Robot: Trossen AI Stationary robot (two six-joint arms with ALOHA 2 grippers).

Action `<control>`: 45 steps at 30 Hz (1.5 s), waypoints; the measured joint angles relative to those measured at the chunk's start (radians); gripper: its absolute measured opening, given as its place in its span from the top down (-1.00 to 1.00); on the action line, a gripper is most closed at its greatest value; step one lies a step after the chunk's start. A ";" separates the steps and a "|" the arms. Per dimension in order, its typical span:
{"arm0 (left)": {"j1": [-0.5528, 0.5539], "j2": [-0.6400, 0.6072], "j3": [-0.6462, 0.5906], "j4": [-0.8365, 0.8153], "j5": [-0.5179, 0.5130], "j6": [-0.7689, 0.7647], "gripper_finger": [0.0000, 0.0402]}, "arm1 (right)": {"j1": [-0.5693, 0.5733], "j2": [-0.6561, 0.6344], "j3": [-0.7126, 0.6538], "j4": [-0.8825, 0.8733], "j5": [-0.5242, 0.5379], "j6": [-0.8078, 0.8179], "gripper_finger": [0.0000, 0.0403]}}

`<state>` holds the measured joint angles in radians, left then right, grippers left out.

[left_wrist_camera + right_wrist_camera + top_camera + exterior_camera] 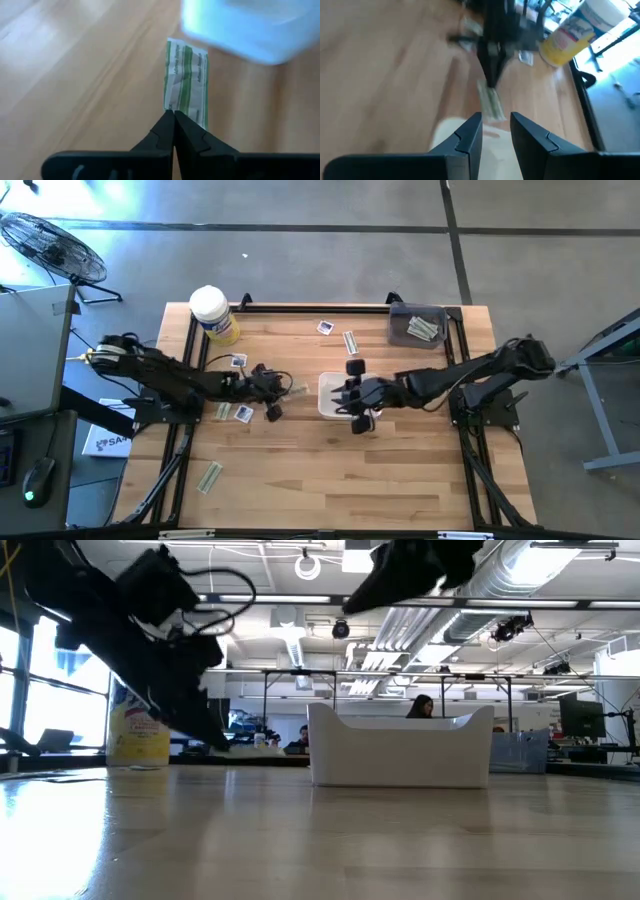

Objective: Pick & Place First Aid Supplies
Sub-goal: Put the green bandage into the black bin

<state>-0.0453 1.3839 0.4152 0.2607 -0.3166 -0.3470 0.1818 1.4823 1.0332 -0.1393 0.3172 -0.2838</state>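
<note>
My left gripper (173, 116) is shut on a narrow white strip packet with green stripes (186, 80), just left of the white tray (326, 406) at mid-table. The right wrist view shows that gripper above the same strip (492, 106). My right gripper (495, 131) hovers open over the tray with nothing between its fingers. Other first aid supplies lie flat on the wood: square packets (238, 361) (325, 327) (243, 413) and strips (350, 340) (209, 477). My left gripper pinches the strip's near short end (173, 107) between its two fingertips. The fingers come from the table's left, slanting downward, and lie along the strip. The strip sticks out ahead of them toward the tray; whether its far end (188, 48) touches the table I cannot tell.
A yellow canister with a white lid (213, 315) stands at the far left of the table. A grey bin (418, 326) holding strips sits at the far right. The near half of the table holds only one strip. In the low view, people sit in the room behind the tray (400, 745).
</note>
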 joint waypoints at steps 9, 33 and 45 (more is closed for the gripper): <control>-0.123 -0.168 0.001 0.027 0.102 0.065 1.00 | 0.112 0.206 0.068 0.155 0.117 -0.299 0.53; -0.132 -0.249 0.003 0.145 0.344 -0.028 1.00 | 0.180 0.409 0.236 0.194 0.337 -0.663 0.38; -0.132 -0.242 0.003 0.155 0.285 -0.039 0.95 | 0.165 0.409 0.235 0.227 0.318 -0.576 0.95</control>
<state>-0.1776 1.1423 0.4187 0.4161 -0.0314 -0.3862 0.3470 1.8908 1.2686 0.0875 0.6356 -0.8596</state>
